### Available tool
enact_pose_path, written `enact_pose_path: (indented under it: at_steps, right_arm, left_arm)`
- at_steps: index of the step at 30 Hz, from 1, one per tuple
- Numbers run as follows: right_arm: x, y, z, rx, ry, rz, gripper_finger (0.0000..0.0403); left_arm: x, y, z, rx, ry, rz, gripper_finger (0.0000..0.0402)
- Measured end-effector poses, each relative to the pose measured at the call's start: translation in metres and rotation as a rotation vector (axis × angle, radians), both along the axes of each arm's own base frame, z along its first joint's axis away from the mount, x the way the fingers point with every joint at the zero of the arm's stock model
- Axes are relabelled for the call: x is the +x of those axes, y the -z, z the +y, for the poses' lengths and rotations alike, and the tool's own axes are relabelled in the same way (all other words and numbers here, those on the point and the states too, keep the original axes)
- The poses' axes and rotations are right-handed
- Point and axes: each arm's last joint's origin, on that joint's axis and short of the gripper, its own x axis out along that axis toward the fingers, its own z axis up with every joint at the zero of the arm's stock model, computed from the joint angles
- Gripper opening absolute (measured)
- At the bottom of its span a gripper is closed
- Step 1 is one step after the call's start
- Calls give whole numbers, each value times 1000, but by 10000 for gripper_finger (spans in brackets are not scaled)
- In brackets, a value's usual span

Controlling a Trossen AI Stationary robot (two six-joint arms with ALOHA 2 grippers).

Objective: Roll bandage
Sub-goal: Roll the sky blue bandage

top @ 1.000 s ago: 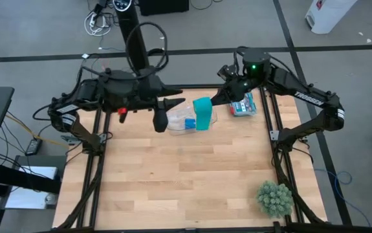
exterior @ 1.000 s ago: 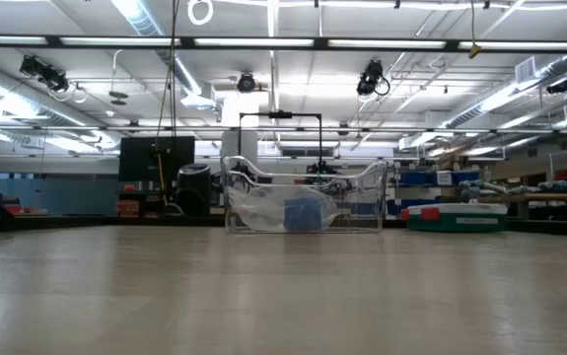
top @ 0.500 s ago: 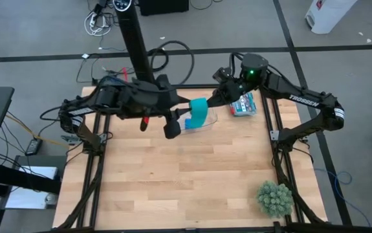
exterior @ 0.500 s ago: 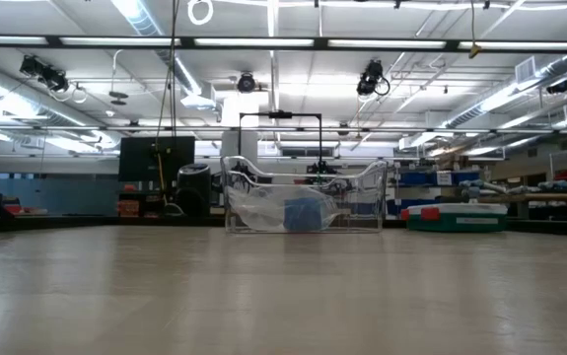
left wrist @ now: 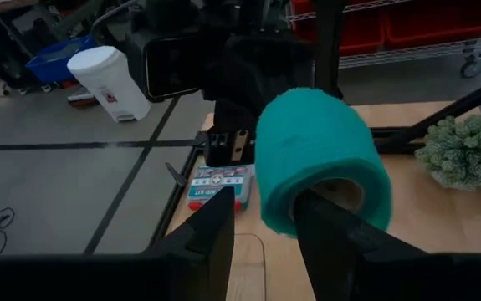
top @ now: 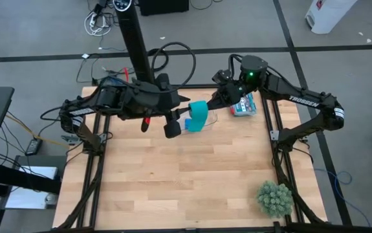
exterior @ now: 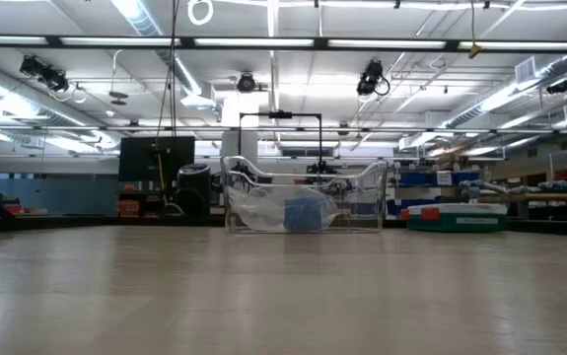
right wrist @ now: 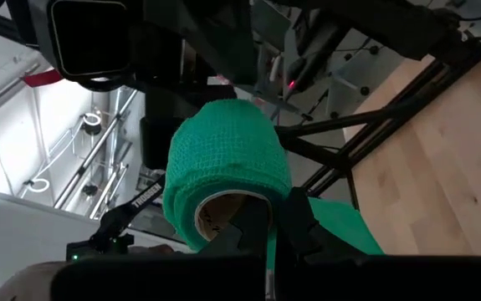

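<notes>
Bandage (top: 196,115), shifted left, between both end effectors

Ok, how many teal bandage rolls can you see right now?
1. The bandage is held up above the table's far edge between the left gripper and the right gripper. The clear bin beneath holds items, so another could be hidden.

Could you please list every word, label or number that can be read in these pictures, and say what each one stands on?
"TROSSEN": white letters on the right arm, seen in the high view.
White lettering on a dark arm link in the right wrist view: too blurred to read.
Print on the small box beside the table, left wrist view: too small to read.
Print inside the bandage core: too small to read.
</notes>
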Motion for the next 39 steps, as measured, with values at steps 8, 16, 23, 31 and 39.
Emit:
enact_pose_path:
  at_steps: [8,16,23,31,39]
  right_arm:
    - [1,0,5,0,-11,0,0]
    - [2,-2,5,-9,3,-26,0]
    - [2,-6,5,-18,2,-60,18]
    - [-6,-10,-1,-24,-15,-77,52]
    - [-31,-24,-7,-132,39,-161,57]
  left_arm:
    - [0,0,0,0,1,1,131]
    - [2,-3,0,-11,10,-38,113]
    - [2,-4,-1,-55,25,-58,20]
    - [1,-4,-1,-140,-1,-86,23]
    - [-5,-11,0,-187,-15,-107,18]
